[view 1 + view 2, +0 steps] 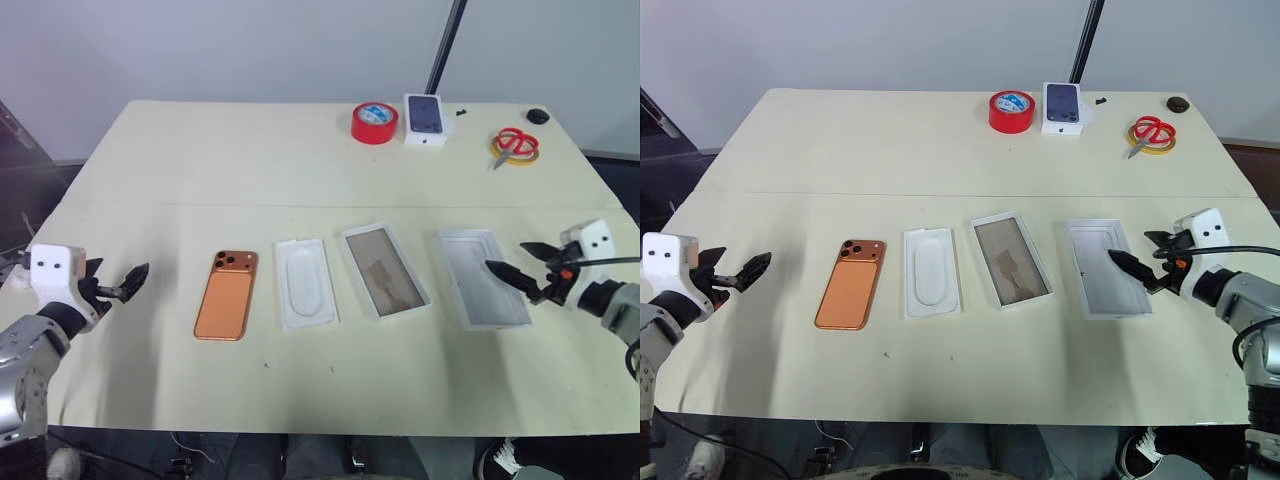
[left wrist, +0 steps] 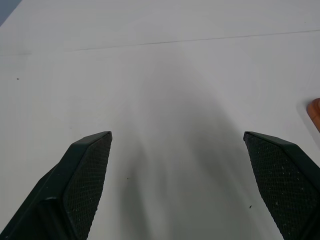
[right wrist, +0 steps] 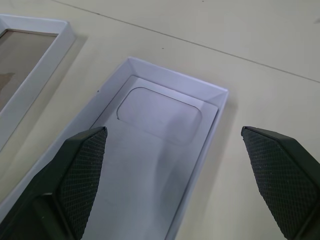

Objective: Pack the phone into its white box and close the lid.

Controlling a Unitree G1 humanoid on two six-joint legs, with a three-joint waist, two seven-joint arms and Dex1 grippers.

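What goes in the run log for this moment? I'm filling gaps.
phone: on table, unpacked | white box: empty | lid: off, beside box | left gripper: open, empty | right gripper: open, over lid

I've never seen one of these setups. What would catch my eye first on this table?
Probably the copper-orange phone, lying camera-side up at the left end of a row with a flat white insert, the brown-floored white box and the white lid. An open left gripper and open right gripper hover at either end, holding nothing. A red tape roll sits at the far edge.
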